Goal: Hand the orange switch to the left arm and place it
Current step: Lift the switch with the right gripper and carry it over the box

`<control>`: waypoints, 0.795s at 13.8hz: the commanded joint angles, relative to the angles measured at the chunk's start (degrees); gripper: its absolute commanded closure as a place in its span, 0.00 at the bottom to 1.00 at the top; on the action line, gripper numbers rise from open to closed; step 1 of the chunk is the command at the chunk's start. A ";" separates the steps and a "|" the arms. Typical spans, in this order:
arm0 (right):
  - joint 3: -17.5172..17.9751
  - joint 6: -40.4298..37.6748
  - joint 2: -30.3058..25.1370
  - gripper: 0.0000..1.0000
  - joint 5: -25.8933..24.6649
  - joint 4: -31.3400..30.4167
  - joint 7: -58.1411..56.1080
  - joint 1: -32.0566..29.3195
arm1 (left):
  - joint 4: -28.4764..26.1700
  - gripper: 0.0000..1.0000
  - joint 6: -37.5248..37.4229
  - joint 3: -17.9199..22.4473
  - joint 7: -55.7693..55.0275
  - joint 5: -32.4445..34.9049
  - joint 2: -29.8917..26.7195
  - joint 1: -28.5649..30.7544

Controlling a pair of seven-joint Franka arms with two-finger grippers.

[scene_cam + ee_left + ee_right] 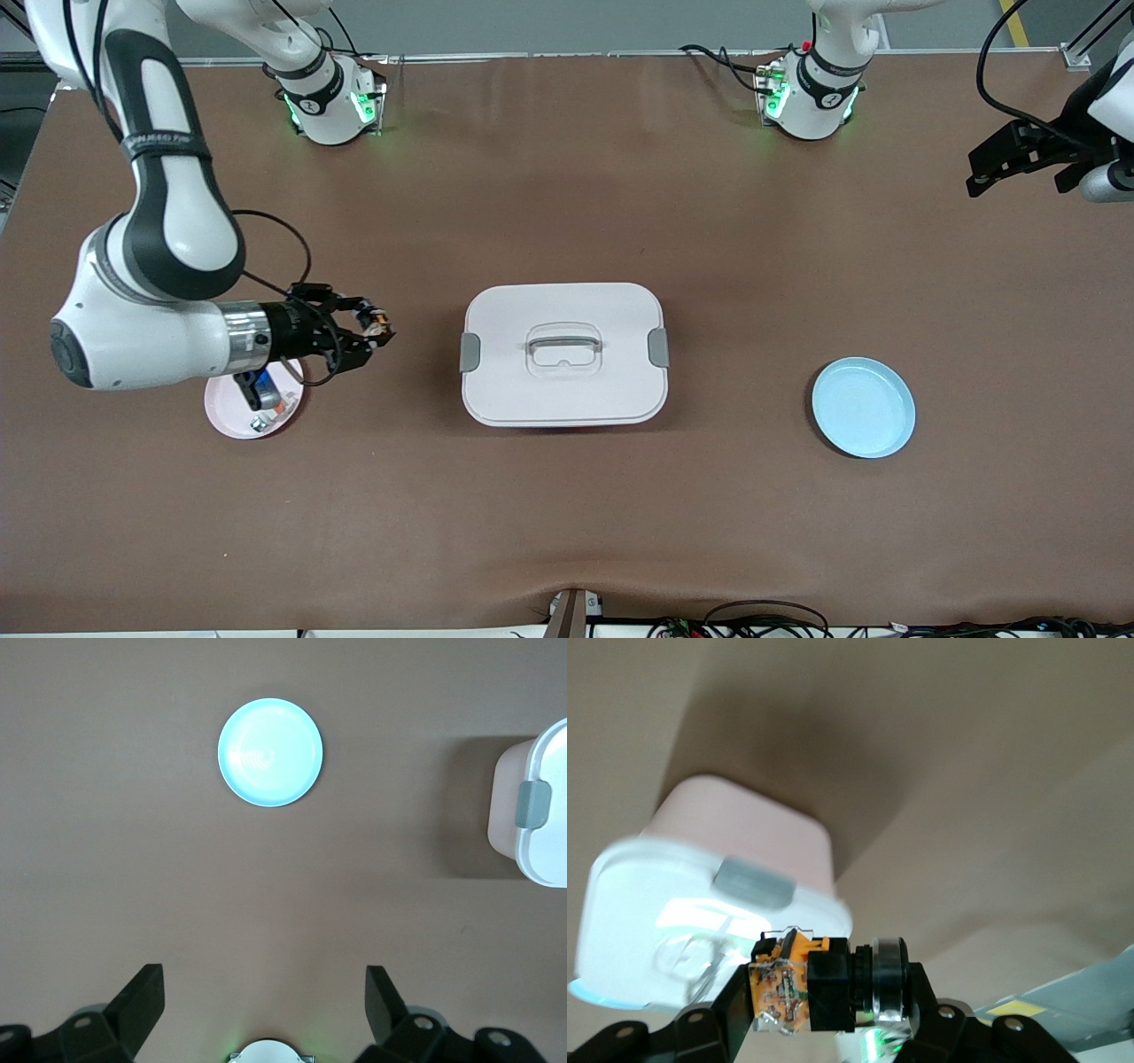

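The orange switch (379,317) (808,989), black-bodied with an orange part, is clamped between the fingers of my right gripper (376,330) (824,997). That gripper hangs in the air, pointing sideways toward the box (564,354) (700,895), between it and a pink plate (221,421). The white lidded box with grey clasps stands mid-table. My left gripper (979,173) (266,1001) is open and empty, raised over the left arm's end of the table; its wrist view looks down on a light blue plate (270,751) and one clasp end of the box (540,806).
The pink plate lies under the right arm's wrist and carries a small whitish switch (257,425). The light blue plate (864,408) lies toward the left arm's end. Cables run along the table's front edge.
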 commanded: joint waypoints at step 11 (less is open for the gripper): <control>-0.46 5.08 -0.24 1.00 11.55 8.56 29.41 9.27 | 0.71 0.00 2.54 0.11 -0.82 -0.12 2.41 0.11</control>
